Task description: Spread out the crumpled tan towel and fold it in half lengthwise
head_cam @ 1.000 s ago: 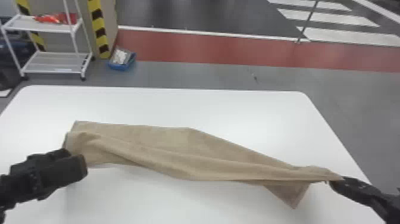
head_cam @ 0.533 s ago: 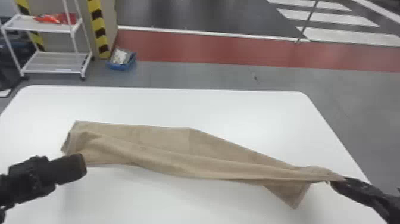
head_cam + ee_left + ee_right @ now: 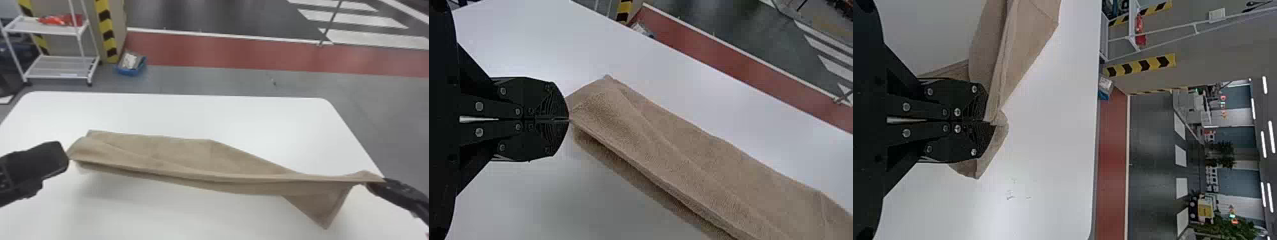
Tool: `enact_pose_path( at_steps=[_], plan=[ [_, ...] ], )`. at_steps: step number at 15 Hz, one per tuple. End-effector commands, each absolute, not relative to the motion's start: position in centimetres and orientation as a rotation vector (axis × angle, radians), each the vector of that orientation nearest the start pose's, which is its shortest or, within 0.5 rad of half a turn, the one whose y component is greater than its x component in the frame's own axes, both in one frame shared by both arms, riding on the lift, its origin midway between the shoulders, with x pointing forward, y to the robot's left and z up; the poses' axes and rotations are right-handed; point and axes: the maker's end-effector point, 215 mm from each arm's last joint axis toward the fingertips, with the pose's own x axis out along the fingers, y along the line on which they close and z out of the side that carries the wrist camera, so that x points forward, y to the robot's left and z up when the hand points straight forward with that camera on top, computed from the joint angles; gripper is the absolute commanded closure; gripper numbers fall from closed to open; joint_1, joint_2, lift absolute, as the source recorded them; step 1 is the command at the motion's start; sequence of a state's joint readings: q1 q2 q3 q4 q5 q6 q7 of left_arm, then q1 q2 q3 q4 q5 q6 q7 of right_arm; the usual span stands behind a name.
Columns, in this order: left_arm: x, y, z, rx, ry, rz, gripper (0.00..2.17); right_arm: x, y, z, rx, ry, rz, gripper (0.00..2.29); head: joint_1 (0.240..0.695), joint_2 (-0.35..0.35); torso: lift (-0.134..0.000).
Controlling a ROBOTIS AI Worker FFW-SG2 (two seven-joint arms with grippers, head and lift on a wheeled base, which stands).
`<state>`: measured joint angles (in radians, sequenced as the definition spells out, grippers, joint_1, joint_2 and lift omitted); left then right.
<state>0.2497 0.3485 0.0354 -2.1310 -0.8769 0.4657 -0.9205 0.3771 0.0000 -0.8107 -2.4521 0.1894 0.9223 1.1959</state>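
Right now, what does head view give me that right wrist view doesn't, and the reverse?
Head view adds: left gripper at the left end of the tan towel, plus the towel's whole run from one gripper to the other.

Right wrist view adds: a close look at the shut fingers of the right gripper, with green plants and ceiling lights far off.

Both: right gripper on the towel's right end, white table, red floor strip, blue bin.
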Motion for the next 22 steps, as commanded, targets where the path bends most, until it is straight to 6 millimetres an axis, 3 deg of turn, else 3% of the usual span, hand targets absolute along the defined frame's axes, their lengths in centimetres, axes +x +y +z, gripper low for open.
enact_pose_path(
  at_steps=[1, 4, 7, 10, 12, 14, 15, 16, 19, 20, 22],
  plan=[
    [47.2, 31.3, -34.9, 0.946, 0.533, -0.456, 1.43, 34.3, -42.2, -28.1, 0.059, 0.451, 0.209, 2.0, 0.695, -0.166, -0.124],
    [49.5, 30.0, -32.2, 0.857, 0.481, -0.428, 1.43, 37.0, -40.7, -27.5, 0.185, 0.447, 0.182, 2.0, 0.695, -0.156, -0.124],
    [53.2, 26.4, -30.7, 0.723, 0.464, -0.455, 1.43, 40.8, -38.3, -27.8, 0.244, 0.532, 0.175, 2.0, 0.695, -0.146, -0.124],
    [58.7, 23.4, -29.2, 0.656, 0.46, -0.455, 1.43, 44.8, -37.7, -26.4, 0.288, 0.568, 0.18, 2.0, 0.695, -0.143, -0.124],
    [63.0, 22.3, -27.7, 0.631, 0.458, -0.456, 1.43, 48.7, -38.5, -23.3, 0.254, 0.536, 0.194, 2.0, 0.693, -0.148, -0.124],
    [67.5, 21.9, -25.4, 0.635, 0.453, -0.425, 1.43, 52.2, -39.5, -21.3, 0.217, 0.544, 0.178, 2.0, 0.647, -0.153, -0.124],
    [69.5, 21.6, -24.3, 0.647, 0.452, -0.412, 1.43, 53.8, -39.8, -20.1, 0.212, 0.538, 0.167, 2.0, 0.592, -0.155, -0.124],
    [71.2, 21.3, -23.0, 0.651, 0.448, -0.397, 1.43, 55.2, -40.4, -18.6, 0.208, 0.526, 0.152, 2.0, 0.567, -0.155, -0.124],
    [74.2, 21.3, -19.7, 0.644, 0.427, -0.356, 1.43, 58.2, -40.9, -14.6, 0.217, 0.482, 0.142, 2.0, 0.494, -0.159, -0.124],
    [74.9, 21.5, -17.4, 0.636, 0.393, -0.342, 1.43, 58.6, -41.2, -12.7, 0.212, 0.453, 0.141, 2.0, 0.47, -0.161, -0.124],
    [75.1, 23.0, -16.0, 0.592, 0.378, -0.327, 1.43, 58.2, -43.3, -10.6, 0.183, 0.427, 0.119, 2.0, 0.406, -0.158, -0.124]
  ],
)
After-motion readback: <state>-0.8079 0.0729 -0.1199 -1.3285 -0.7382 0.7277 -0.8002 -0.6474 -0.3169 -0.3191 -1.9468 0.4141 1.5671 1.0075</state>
